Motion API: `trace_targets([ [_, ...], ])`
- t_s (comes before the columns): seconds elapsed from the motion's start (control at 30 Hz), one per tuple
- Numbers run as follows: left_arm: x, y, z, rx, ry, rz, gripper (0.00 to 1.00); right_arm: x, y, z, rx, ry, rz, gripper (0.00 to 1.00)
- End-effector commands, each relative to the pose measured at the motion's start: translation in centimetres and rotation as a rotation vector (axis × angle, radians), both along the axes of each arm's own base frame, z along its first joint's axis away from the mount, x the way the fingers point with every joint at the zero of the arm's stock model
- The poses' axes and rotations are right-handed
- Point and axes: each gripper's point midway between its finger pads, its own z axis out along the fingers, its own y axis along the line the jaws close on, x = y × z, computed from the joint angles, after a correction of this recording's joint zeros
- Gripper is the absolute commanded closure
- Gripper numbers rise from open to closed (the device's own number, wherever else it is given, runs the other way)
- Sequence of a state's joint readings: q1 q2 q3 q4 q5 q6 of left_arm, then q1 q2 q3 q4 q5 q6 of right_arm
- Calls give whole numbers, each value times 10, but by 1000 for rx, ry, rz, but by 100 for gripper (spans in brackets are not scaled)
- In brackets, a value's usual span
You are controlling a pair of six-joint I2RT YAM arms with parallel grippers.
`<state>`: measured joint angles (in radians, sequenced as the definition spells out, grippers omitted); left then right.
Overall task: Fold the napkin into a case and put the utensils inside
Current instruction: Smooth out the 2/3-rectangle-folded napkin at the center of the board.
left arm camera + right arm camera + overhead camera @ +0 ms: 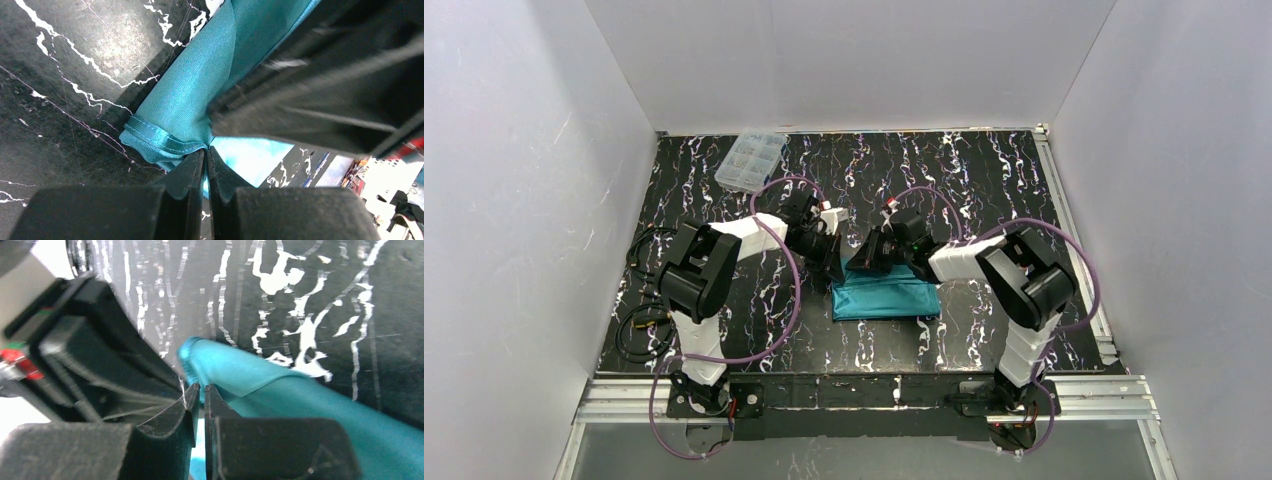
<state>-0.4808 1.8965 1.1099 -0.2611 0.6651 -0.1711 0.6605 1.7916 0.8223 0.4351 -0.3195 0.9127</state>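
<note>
Napkin (886, 298) lies at mid-table as a flat, wide teal rectangle, folded over on itself, between the two arms & a bit nearer the right one. Its far-left corner is drawn up off the table (984, 170) where both grippers meet.

Left gripper (835, 266) comes in from the left. In the left wrist view its tips (206, 152) are closed to a hairline gap, pinching the cloth (185, 100) right at the lighter stitched hem; fabric bunches there w/ layers hanging under the hem.

Right gripper (865, 262) comes in from the right, just beside the left one, nearly touching. In the right wrist view its tips (199, 390) are likewise almost fully closed w/ a thin bit of teal edge between them; the rest of the cloth (300, 405) runs off to the lower right as a raised fold.

Far-left on the table, well apart from the napkin, sits a clear plastic compartment box (751, 160). Purple cables (796, 290) loop over both arms.
</note>
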Motion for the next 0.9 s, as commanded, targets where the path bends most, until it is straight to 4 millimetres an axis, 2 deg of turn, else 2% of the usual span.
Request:
trace_targets([
  [0.0,-11,5,-2,15,16,-27,95,13,6,-8,39,31,-20,84],
  [0.13,-15,9,-3,27,16,-46,92,11,1,-30,-3,72,-27,86],
  [0.23,-20,13,-2,42,29,-54,77,7,-5,-42,-39,88,-26,87],
  [0.3,-21,14,6,44,30,-64,68,5,-8,-47,-63,88,-26,87],
  [0.4,-19,12,29,13,10,-79,62,2,-13,-53,-90,91,-23,88],
  [0.53,-8,6,69,-44,-66,-103,62,-3,-16,-57,-93,100,-25,88],
  [0.6,-2,3,79,-61,-106,-110,64,-5,-17,-57,-90,100,-23,88],
  [0.67,1,0,77,-75,-120,-117,69,-7,-19,-58,-92,103,-22,88],
  [0.77,1,-5,65,-94,-81,-132,79,-9,-20,-58,-95,102,-17,88],
  [0.87,4,-11,51,-119,-63,-135,83,-10,-21,-58,-97,104,-15,88],
])
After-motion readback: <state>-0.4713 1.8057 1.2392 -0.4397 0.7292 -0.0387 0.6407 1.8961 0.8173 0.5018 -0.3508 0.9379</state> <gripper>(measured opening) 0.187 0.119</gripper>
